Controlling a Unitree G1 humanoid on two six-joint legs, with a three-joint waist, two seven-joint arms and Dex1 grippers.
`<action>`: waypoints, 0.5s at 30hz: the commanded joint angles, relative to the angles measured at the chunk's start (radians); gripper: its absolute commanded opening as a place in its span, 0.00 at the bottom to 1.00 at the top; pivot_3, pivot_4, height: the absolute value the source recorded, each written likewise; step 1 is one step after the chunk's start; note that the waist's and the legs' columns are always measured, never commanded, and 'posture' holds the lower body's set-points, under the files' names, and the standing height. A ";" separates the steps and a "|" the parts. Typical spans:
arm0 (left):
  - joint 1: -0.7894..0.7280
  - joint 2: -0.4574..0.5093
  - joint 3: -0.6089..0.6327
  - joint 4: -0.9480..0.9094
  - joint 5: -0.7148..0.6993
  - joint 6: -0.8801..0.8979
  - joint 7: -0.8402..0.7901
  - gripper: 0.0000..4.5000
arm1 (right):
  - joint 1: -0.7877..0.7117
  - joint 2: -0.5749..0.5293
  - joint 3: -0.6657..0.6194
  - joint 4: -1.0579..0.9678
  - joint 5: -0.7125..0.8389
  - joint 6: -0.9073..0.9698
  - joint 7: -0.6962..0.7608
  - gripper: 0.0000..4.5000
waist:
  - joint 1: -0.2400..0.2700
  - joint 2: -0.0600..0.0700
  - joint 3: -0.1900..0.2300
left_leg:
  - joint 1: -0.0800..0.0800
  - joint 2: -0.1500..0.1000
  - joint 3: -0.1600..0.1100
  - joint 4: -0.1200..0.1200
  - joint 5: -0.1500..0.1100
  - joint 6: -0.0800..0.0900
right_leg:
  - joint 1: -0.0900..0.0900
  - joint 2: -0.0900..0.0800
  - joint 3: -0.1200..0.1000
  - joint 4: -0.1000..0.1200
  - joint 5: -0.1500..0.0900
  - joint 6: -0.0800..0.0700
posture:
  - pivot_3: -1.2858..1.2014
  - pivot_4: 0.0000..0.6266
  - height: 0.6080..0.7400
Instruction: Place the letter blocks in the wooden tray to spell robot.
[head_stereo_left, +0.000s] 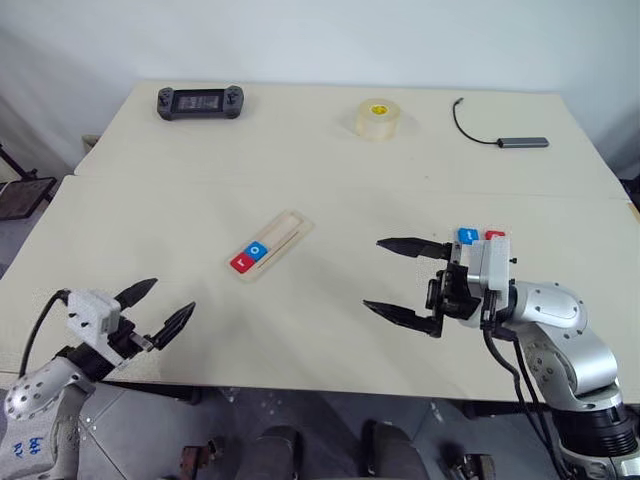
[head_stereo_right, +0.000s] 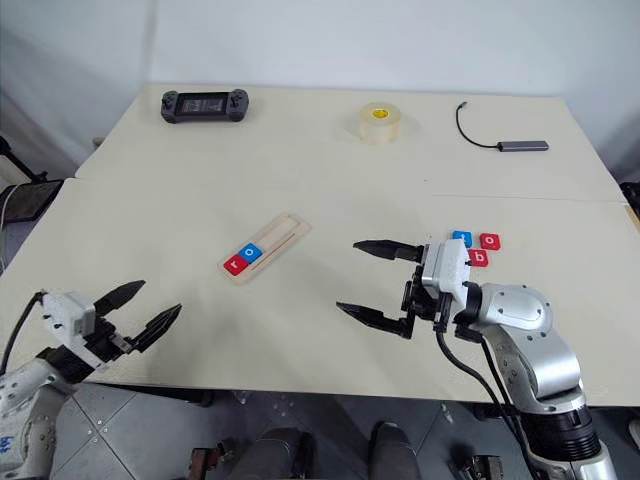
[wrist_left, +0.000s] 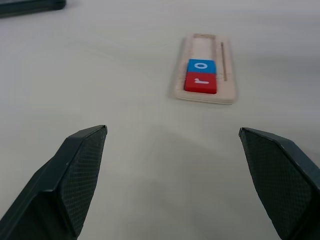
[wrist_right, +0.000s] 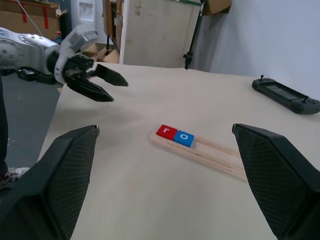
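- The left gripper is hovering over the near left edge of the table, its two black fingers spread apart and holding nothing, pointing toward the table's middle.
- A black handheld controller is lying at the far left of the table, well apart from everything else.
- The wooden tray is lying on the table a little left of centre, set at a slant, its near end toward the left gripper and its far end pointing away to the right.
- Two letter blocks are sitting in the tray's near end, touching each other: the red r block at the very end and the blue o block just beyond it; the remaining length of the slot is lying bare.
- A roll of clear tape is resting at the far middle of the table.
- The right gripper is hanging above the table right of centre, pointing toward the tray with its fingers wide apart and nothing between them.
- Three more letter blocks are waiting just beyond the right gripper's wrist: a blue block, a red o block beside it, and a red b block nearer the robot; the blue one's letter is a t.
- A black cable with a grey adapter is lying at the far right.
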 joint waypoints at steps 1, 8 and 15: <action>-0.122 0.023 -0.067 0.014 0.016 0.015 -0.013 1.00 | 0.013 -0.026 -0.031 -0.051 0.036 0.030 -0.011 1.00 | -0.004 -0.001 0.000 | 0.000 0.000 0.000 0.000 0.000 0.000 | 0.000 0.000 0.000 0.000 0.000 0.000 | 0.52 0.24 1.00; -0.378 0.019 -0.235 0.240 0.143 0.067 0.003 1.00 | 0.029 -0.040 -0.030 -0.080 0.051 0.069 -0.017 1.00 | -0.026 -0.001 -0.001 | 0.000 0.001 0.002 0.000 0.000 -0.001 | -0.002 0.003 0.000 0.006 0.000 0.000 | 0.52 0.24 1.00; -0.393 0.042 -0.272 0.272 0.174 0.140 -0.007 1.00 | 0.079 -0.027 -0.069 -0.108 0.096 0.124 -0.077 1.00 | -0.031 -0.001 -0.001 | 0.000 0.001 0.002 0.000 0.000 0.000 | -0.002 0.003 0.000 0.006 0.000 0.000 | 0.52 0.24 1.00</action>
